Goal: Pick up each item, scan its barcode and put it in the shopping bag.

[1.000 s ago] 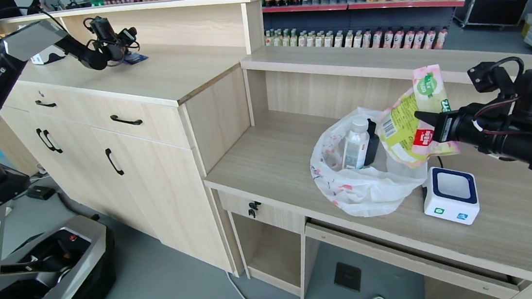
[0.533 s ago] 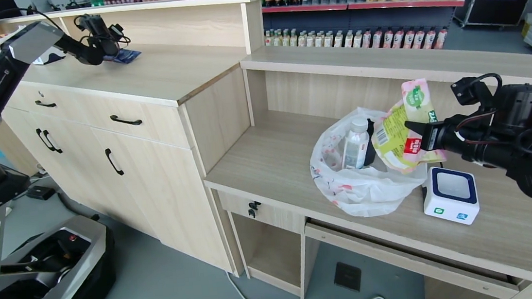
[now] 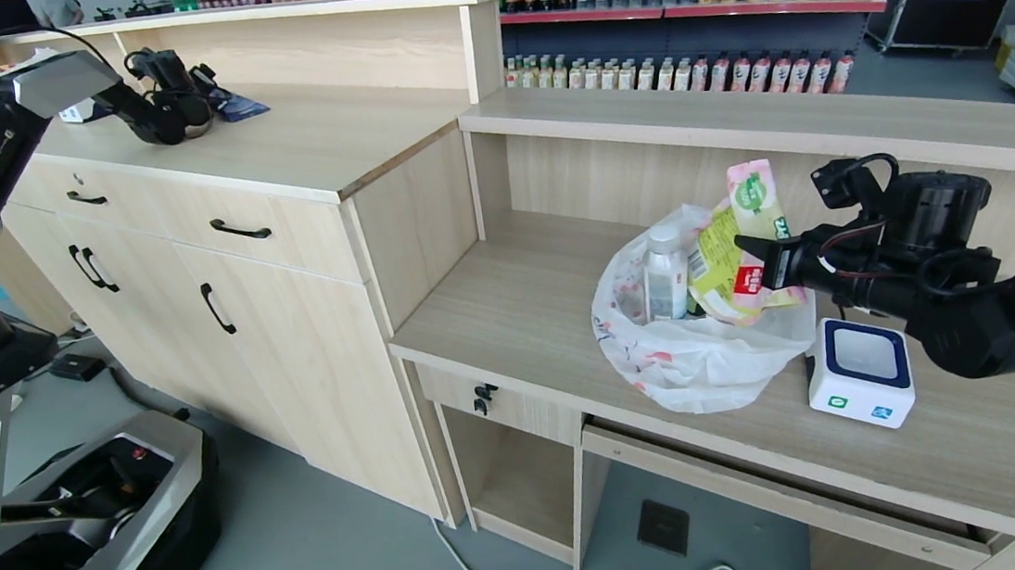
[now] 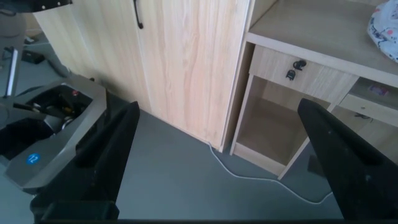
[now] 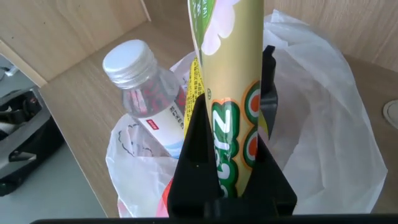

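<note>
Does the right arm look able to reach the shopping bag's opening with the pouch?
Likely yes: the right gripper holds the pouch over the open shopping bag, beside the bottle inside it.

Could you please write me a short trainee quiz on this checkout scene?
1. What is clamped in the right gripper's jaws? A) a can B) a pouch C) a box
2. True or false: the bottle stands inside the bag.
3. Fill in: the scanner sits on the counter, on the robot's ____ of the bag.
Key: 1 B; 2 true; 3 right.
</note>
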### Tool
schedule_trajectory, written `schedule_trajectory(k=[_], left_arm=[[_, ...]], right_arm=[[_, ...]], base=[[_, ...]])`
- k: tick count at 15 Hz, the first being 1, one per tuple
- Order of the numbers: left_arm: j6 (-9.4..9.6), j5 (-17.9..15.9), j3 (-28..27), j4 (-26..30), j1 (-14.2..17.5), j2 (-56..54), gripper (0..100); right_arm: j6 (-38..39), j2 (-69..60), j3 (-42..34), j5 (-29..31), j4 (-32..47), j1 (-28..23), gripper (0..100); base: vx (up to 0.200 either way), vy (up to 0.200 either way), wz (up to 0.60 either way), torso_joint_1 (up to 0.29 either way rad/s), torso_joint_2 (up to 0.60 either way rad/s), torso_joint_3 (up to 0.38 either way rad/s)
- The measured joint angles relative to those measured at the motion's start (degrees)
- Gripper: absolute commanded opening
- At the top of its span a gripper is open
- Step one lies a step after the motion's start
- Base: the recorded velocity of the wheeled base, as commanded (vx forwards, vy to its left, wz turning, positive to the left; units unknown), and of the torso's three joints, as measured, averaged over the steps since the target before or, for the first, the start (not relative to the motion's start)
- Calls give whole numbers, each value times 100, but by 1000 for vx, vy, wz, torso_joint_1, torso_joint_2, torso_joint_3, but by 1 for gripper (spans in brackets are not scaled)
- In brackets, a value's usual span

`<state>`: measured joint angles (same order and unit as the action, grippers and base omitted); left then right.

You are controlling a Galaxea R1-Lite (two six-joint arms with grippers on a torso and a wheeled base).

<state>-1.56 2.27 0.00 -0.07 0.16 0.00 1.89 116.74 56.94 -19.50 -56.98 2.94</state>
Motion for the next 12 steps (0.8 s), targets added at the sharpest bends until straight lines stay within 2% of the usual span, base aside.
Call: schedule_trajectory(k=[12], left_arm=[[0,0,0,0,0,0,100]], right_arm=[[-34,440,155,5,-208,-160,0]], base=[[0,0,0,0,0,0]])
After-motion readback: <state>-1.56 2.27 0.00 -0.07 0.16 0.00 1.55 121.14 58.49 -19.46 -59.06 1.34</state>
